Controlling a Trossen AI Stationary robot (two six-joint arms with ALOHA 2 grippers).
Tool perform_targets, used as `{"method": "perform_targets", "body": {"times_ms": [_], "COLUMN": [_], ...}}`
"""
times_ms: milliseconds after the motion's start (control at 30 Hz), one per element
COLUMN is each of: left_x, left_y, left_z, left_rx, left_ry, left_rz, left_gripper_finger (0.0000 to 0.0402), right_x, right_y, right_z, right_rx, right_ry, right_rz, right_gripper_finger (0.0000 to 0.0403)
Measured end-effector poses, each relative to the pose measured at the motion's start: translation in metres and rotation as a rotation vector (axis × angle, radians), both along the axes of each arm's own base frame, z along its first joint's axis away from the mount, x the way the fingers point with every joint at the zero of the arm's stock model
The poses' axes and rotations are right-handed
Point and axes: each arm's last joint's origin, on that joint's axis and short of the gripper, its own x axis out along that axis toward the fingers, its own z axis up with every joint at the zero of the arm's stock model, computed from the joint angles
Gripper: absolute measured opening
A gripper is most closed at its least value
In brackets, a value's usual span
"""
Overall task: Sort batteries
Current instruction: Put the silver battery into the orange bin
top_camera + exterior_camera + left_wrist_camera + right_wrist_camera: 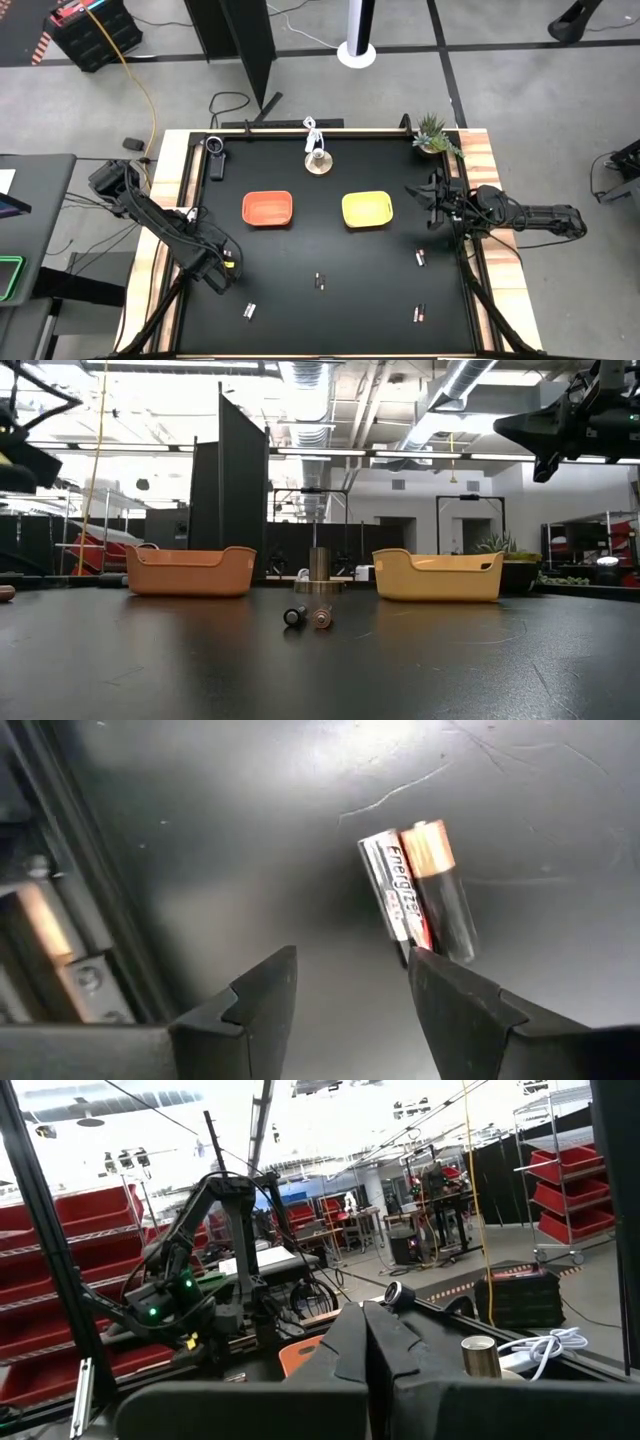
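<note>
Left gripper [350,985]: lower frame, fingers spread, holding nothing.
Batteries [418,890]: silver and copper-topped pair, touching, just beyond.
Right gripper [365,1342]: fingers pressed together.

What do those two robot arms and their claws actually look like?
Both arms are dark, nearly black, built of jointed tube-like segments. The left arm carries loose black cables and a small yellow patch near its gripper. Each gripper ends in two chunky, angular black fingers; the right gripper's meet in a wedge.

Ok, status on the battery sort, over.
Left gripper open beside battery pair, nothing held. Right gripper shut, parked right edge. Orange tray, yellow tray unobstructed.
</note>
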Motion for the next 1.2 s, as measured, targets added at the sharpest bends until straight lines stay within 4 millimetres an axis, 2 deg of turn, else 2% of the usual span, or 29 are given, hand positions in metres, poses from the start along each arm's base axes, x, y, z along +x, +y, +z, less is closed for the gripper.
{"method": "perform_targets", "body": {"times_ms": [167,367,633,867,967,1200], "left_x": [-0.002,-0.004,-0.003,0.013,0.019,0.035], "left_y": [0.003,0.004,0.012,0.018,0.023,0.03], "left_z": [-0.006,0.001,0.011,-0.014,-0.017,-0.032], "left_rx": [0.017,0.007,0.099,0.15,0.208,0.213], "left_ry": [-0.02,-0.068,-0.227,-0.394,-0.452,-0.372], "left_rz": [0.002,-0.008,0.061,0.141,0.15,0.132], "left_gripper_finger": [0.0187,0.0187,0.0187,0.0187,0.0187,0.0187], "right_x": [0.0,0.0,0.0,0.0,0.0,0.0], "right_y": [0.0,0.0,0.0,0.0,0.0,0.0], "right_z": [0.0,0.0,-0.001,-0.001,-0.001,-0.001], "right_rx": [0.0,0.0,0.003,0.002,0.002,0.001], "right_ry": [0.0,0.001,0.008,0.012,0.011,0.011], "right_rz": [0.0,0.0,0.001,0.001,0.0,0.0], "right_gripper_finger": [0.0006,0.0006,0.0006,0.0006,0.0006,0.0006]}}
